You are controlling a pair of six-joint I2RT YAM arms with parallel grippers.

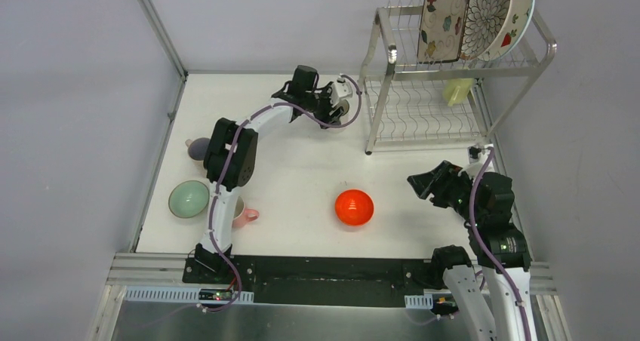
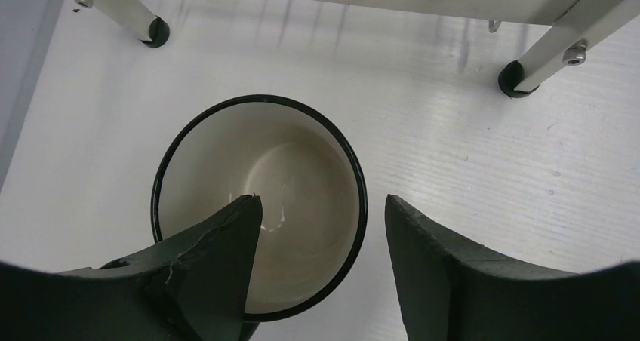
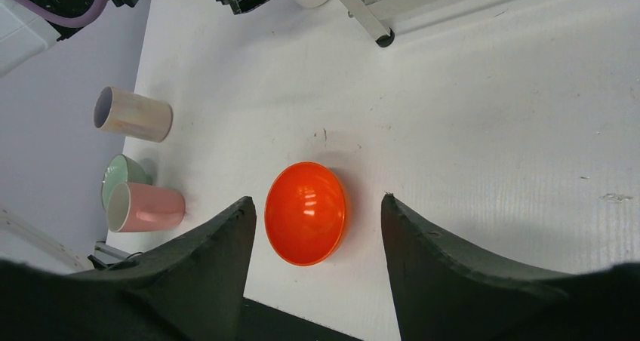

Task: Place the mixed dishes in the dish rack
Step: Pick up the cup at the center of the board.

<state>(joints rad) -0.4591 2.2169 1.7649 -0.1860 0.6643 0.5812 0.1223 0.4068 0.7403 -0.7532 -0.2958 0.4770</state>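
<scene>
Black cup rim (image 2: pixel 361 198) within spread left hand (image 2: pixel 321 199)

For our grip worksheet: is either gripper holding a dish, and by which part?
Nothing is held. The left gripper stands open astride the wall of the white cup; the right gripper hangs open and empty.

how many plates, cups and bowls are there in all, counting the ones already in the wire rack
Plates: 2 - floral rectangular plate, brown-petal round plate with strawberry rim
Cups: 4 - yellow cup, pink cup, white cup, grey-inside cup
Bowls: 2 - red-orange bowl, pale green bowl
Total: 8
</scene>
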